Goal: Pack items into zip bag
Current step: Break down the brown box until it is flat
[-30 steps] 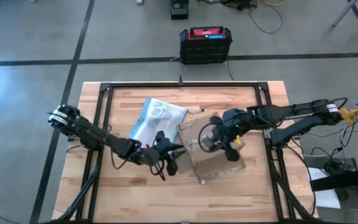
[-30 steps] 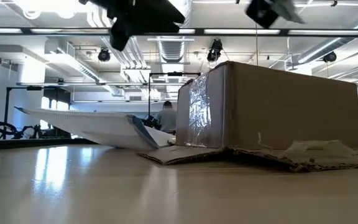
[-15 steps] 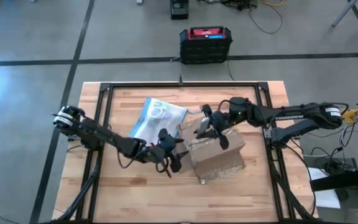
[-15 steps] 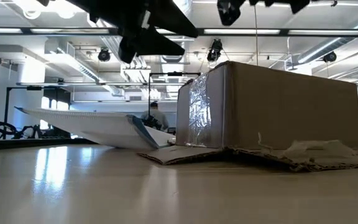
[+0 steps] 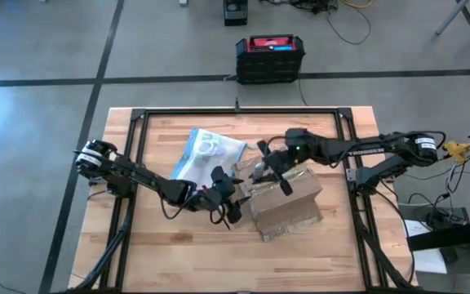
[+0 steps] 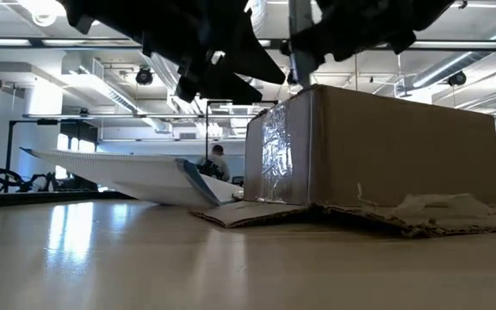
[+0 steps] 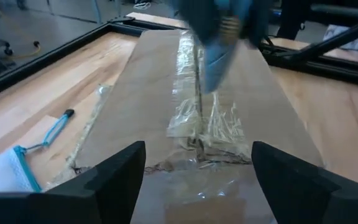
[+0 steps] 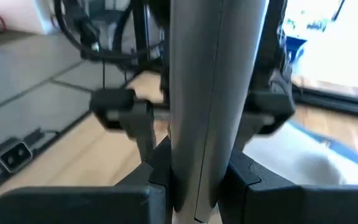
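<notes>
Since earlier, left gripper [image 5: 228,198] has spread wide beside cardboard box [image 5: 288,204]; right gripper [image 5: 272,167] clamps grey tool [image 8: 194,112]. Box-opening step; next, slit tape.

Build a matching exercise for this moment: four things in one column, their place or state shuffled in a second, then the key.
Things
1. left pincer
2. right pincer
3. zip bag
4. cardboard box

Places or states
A. flat on the table, whitish items inside
B. shut on a slim grey tool
C. open, at the taped end of the box
D. on the table between the two arms, tape along its top

Pairs: 1-C, 2-B, 3-A, 4-D
</notes>
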Motion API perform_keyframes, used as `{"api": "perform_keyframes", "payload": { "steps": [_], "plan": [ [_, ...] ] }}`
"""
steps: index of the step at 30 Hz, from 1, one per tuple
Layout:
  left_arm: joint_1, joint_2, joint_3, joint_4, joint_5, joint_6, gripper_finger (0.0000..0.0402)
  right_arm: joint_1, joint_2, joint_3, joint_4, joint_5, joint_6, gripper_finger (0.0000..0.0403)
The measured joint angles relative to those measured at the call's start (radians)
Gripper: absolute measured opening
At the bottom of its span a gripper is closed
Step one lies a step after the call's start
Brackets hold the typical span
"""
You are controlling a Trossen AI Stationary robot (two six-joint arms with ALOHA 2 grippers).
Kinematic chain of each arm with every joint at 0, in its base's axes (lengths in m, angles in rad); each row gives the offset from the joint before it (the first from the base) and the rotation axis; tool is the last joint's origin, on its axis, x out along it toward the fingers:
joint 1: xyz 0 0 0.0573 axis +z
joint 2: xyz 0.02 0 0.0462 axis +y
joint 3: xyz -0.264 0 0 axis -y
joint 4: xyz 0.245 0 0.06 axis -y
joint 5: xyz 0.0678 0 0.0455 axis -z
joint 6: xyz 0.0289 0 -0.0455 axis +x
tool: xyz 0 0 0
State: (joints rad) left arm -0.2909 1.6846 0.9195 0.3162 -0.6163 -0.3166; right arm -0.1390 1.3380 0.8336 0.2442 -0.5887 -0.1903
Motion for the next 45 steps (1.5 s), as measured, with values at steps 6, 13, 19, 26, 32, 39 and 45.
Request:
{"api": "perform_keyframes", "payload": {
  "steps": [6,13,19,26,32,39,45],
  "plan": [
    [0.004,0.034,0.000,0.045,0.026,0.040,0.0277,0.002,0.002,-0.004,0.086,-0.048,-0.042,0.0057],
    [0.012,0.130,0.093,0.065,0.032,0.074,0.0277,0.001,0.012,-0.105,0.235,-0.041,-0.004,0.0057],
    [0.017,0.190,0.168,-0.054,0.026,0.025,0.0277,0.001,0.010,-0.259,0.631,-0.041,0.131,0.0057],
    [0.023,0.174,0.231,-0.177,-0.036,0.053,0.0277,0.002,0.026,-0.323,0.677,-0.042,0.151,0.0057],
    [0.031,0.157,0.294,-0.293,-0.057,0.082,0.0277,0.001,0.026,-0.300,0.686,-0.043,0.119,0.0057],
    [0.043,0.161,0.256,-0.308,-0.055,0.003,0.0277,-0.022,0.119,-0.287,0.745,-0.097,0.107,0.0057],
    [0.042,0.161,0.220,-0.293,-0.057,-0.048,0.0277,-0.064,0.268,-0.284,0.978,-0.134,0.173,0.0057]
  ]
}}
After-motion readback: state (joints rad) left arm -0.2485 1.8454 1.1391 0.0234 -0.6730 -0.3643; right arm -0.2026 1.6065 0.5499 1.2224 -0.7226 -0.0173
